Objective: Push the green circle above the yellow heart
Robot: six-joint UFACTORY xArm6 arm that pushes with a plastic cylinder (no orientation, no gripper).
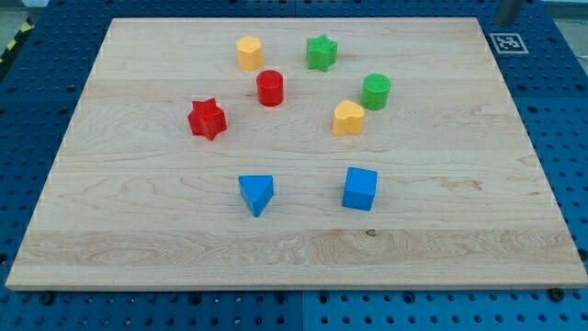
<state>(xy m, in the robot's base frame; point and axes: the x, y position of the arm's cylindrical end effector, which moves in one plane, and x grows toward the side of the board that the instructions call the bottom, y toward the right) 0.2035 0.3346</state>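
The green circle (pixel 376 92) stands on the wooden board (pixel 459 211), right of centre in the upper half. The yellow heart (pixel 348 119) sits just below and to the left of it, close beside it with a thin gap. A short grey piece (pixel 507 11) shows at the view's top edge, off the board's top right corner and far from every block. I cannot tell whether it is my tip.
A green star (pixel 322 51) and a yellow hexagon-like block (pixel 249 52) stand near the top. A red cylinder (pixel 270 88) and a red star (pixel 208 119) are to the left. A blue triangle (pixel 256 194) and a blue cube (pixel 360 188) lie lower down. A marker tag (pixel 504 41) is at the top right.
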